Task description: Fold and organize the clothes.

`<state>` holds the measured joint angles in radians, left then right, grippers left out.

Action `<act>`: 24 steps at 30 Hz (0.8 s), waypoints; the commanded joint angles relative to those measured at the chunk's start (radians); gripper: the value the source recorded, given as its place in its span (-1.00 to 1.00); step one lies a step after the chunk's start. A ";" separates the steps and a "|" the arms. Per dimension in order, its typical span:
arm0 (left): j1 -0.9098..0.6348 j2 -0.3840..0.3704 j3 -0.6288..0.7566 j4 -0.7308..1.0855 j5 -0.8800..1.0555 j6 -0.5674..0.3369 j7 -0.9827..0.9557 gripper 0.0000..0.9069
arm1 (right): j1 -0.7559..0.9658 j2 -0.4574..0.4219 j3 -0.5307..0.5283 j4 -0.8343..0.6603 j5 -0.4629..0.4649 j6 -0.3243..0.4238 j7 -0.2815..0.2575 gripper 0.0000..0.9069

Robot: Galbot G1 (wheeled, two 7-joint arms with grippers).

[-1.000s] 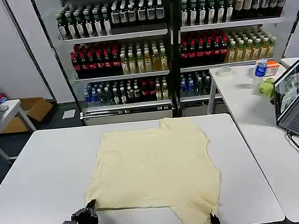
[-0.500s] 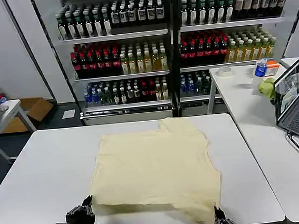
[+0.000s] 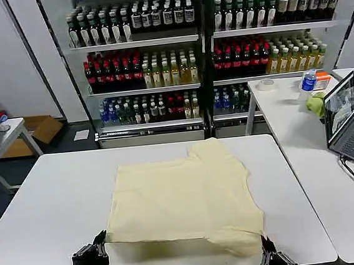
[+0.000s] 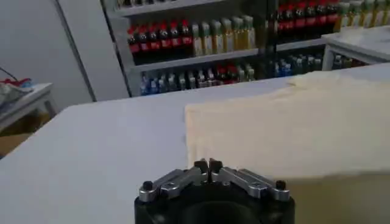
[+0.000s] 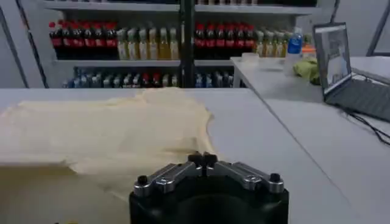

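Since a second ago the T-shirt [image 3: 184, 197] has been lifted at its near edge: the right gripper holds up the near-right corner, the near hem hangs clear of the tabletop, and both grippers have risen.

The T-shirt lies spread on the middle of the tabletop, a rough rectangle with a rumpled fold at its near-right corner. The left gripper [image 3: 99, 245] sits at the shirt's near-left corner, its jaws closed on the cloth, as the left wrist view [image 4: 208, 165] shows with the fingertips touching. The right gripper [image 3: 268, 256] sits at the near-right corner; its jaws [image 5: 202, 159] are likewise closed on the cloth.

This looks like the middle of a fold: both near corners are held and lifted. The next move probably calls for carrying the held near edge away from the robot, pinching only the layers meant to travel.

The head view gives the whole outline and both corners at once. The wrist views add what it cannot: the closed fingertips, and the near edge lifted off the tabletop.
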<state>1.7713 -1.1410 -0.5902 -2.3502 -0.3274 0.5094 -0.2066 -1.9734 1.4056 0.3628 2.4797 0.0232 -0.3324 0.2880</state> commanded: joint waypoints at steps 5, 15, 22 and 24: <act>-0.047 0.035 0.024 0.016 0.002 -0.019 -0.004 -0.96 | 0.081 -0.079 0.072 0.000 0.067 0.012 -0.006 -1.00; -0.178 0.091 0.067 0.154 0.000 -0.041 0.006 -0.96 | 0.271 -0.151 0.079 -0.152 0.141 0.018 -0.037 -1.00; -0.271 0.109 0.104 0.246 -0.008 -0.043 0.009 -0.96 | 0.428 -0.181 0.050 -0.262 0.202 -0.013 -0.028 -1.00; -0.311 0.115 0.118 0.274 -0.010 -0.042 0.010 -0.96 | 0.469 -0.185 0.042 -0.294 0.209 -0.024 -0.028 -1.00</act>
<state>1.6056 -1.0523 -0.5135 -2.2114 -0.3328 0.4729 -0.1979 -1.6430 1.2468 0.4052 2.2813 0.1890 -0.3458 0.2629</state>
